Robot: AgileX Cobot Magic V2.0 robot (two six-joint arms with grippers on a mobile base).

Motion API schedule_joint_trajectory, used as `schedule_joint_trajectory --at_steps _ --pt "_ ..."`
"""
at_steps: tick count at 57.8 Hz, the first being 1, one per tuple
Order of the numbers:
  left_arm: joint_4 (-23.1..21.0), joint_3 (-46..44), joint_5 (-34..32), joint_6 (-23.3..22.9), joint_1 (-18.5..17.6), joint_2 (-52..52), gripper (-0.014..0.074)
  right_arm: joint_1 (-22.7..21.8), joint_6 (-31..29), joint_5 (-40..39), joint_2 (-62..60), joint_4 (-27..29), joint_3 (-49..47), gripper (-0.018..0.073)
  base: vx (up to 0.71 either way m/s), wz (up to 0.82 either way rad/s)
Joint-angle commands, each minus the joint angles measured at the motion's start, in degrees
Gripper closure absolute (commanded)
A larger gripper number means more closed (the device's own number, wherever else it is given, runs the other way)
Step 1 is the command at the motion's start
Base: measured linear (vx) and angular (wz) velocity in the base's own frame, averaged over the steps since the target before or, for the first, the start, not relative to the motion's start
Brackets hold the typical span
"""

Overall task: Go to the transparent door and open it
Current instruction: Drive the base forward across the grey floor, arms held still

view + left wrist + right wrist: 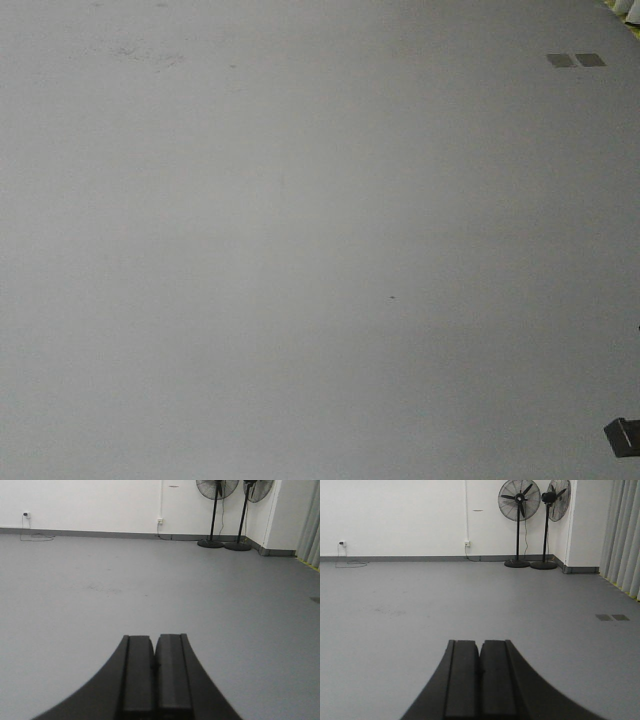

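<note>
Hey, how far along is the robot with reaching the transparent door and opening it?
Done: nothing that shows; no door appears in any view. In hand: the left gripper and right gripper are both shut and empty, facing open grey floor, a white wall, pedestal fans and vertical blinds. Left: find the door, drive to it, take hold and open it.

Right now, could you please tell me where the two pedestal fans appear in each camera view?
Exterior front-facing: not in it; this view looks down at the grey floor.
Left wrist-mounted: the two pedestal fans stand at top right, against the back wall.
Right wrist-mounted: the fans stand at upper right, near the room's corner.
Shared landmark: the wall socket just left of the fans, in both wrist views.
</note>
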Motion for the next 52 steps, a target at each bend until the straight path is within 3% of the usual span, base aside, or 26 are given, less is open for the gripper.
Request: schedule_joint_trajectory --at_steps 1,52 --pt "-0.4 1.6 -4.9 -0.2 -0.2 -0.8 0.0593 -0.2 -0.3 -4.7 -0.8 -0.2 0.8 0.0559 0.0 0.0" --pt "-0.4 1.6 -4.9 -0.2 -0.2 -0.8 0.0593 -0.2 -0.3 -4.7 -0.8 -0.2 0.8 0.0559 0.08 0.02"
